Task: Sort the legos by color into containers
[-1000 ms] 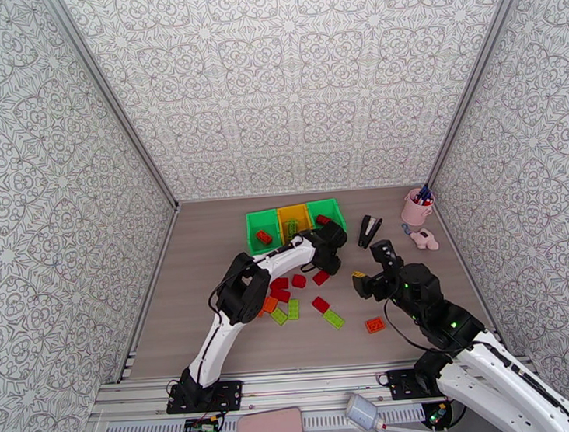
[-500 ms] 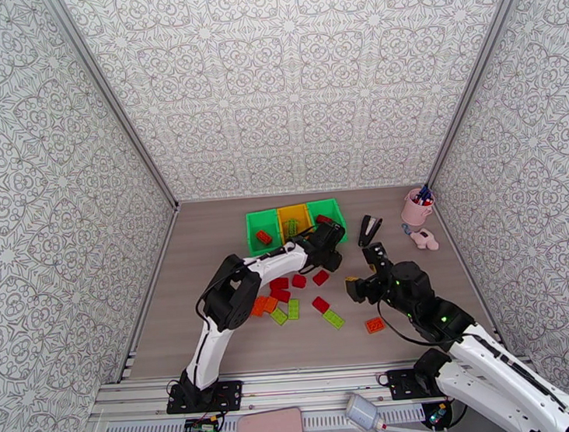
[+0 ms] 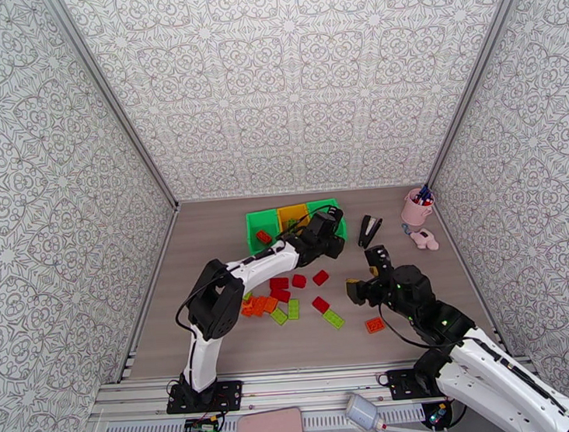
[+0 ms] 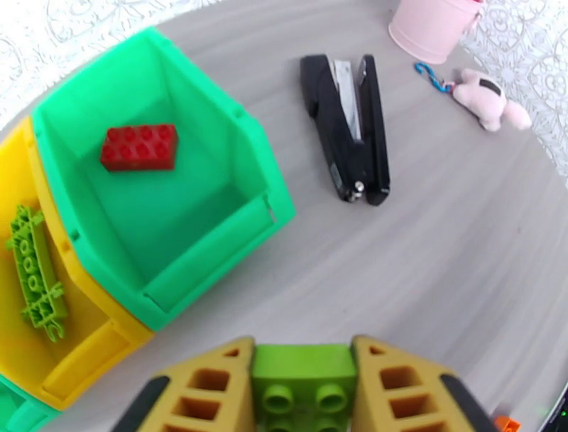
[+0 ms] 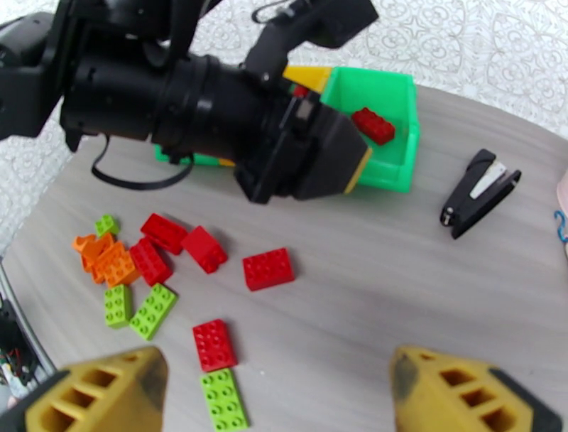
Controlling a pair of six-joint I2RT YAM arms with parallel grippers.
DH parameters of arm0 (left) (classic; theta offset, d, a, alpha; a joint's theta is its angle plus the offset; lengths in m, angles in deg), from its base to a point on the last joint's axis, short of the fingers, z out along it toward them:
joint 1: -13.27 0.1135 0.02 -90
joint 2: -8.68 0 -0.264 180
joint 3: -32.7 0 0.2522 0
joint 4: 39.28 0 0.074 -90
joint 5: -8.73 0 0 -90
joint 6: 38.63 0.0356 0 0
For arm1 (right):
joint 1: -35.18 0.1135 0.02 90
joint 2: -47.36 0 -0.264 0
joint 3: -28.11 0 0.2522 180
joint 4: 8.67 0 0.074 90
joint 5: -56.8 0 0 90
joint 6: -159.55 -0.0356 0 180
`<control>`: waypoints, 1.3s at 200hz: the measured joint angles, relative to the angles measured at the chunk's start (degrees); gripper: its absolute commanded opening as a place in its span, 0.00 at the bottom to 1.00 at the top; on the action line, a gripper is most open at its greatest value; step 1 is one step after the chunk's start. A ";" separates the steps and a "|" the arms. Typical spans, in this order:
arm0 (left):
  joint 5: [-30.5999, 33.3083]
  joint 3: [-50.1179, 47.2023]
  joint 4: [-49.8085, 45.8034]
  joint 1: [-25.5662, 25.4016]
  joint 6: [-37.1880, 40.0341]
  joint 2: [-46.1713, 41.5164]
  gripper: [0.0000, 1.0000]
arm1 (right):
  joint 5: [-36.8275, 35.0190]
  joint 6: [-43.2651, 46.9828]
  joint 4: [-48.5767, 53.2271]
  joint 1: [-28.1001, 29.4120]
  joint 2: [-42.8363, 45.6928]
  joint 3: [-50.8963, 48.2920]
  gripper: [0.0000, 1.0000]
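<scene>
Placement of the held brick is the step in hand, judging by the frames. At the left edge of the left wrist view, the yellow bin (image 4: 85, 341) contains one long lime piece (image 4: 35, 277), which marks it as the likely bin for lime. Just right of it and joined to it, the green bin (image 4: 234, 170) contains one red brick (image 4: 138, 147). At bottom centre of the same view, the left gripper (image 4: 304, 362) is clenched on a lime brick (image 4: 305, 394), studs facing the camera, beside the bins and not over the yellow one. Recommended procedure: shift the wrist toward the left of the frame until the brick is above the yellow floor, lower it inside the rim, then release. Releasing from the present position risks dropping lime among red or onto the table (image 4: 440, 270). Right of centre, the black stapler (image 4: 348, 135) lies near the green bin; avoid contact with it. In the right wrist view, the right gripper (image 5: 277, 366) has its jaws released and wide apart, grasping nothing, above the loose legos (image 5: 206, 249). Hold it clear of the bins during placement.
</scene>
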 measured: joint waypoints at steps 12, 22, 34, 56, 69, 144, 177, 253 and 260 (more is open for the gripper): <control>0.83 0.02 -0.22 0.00 0.20 0.00 0.29 | 0.48 0.72 -0.44 0.00 -0.11 0.02 0.85; 1.31 0.28 -0.42 0.00 0.33 0.00 0.29 | 1.18 1.31 -0.72 0.00 -0.35 0.02 0.86; 1.88 0.96 -0.61 0.00 0.48 0.00 0.29 | 1.97 2.10 -1.27 0.00 -1.01 0.04 0.86; 2.38 2.95 -0.87 0.13 1.29 0.00 0.29 | 2.93 2.82 -2.45 0.00 -2.43 0.04 0.86; 2.45 4.07 -0.90 0.39 1.46 0.00 0.29 | 3.08 2.80 -3.45 0.00 -2.86 0.04 0.86; 2.47 13.35 -3.69 5.68 1.90 2.86 0.28 | 3.78 2.80 -9.86 0.00 -6.05 -0.04 0.86; 2.75 14.19 -6.58 8.44 1.16 4.02 0.28 | 4.42 2.80 -11.43 0.00 -7.82 -0.04 0.86; 6.45 14.64 -10.88 13.20 -3.28 6.47 0.35 | 6.03 2.82 -13.29 0.00 -14.10 -0.04 0.86; 6.56 14.64 -10.91 13.46 -3.48 7.08 0.36 | 6.03 2.82 -13.57 0.00 -14.62 -0.02 0.86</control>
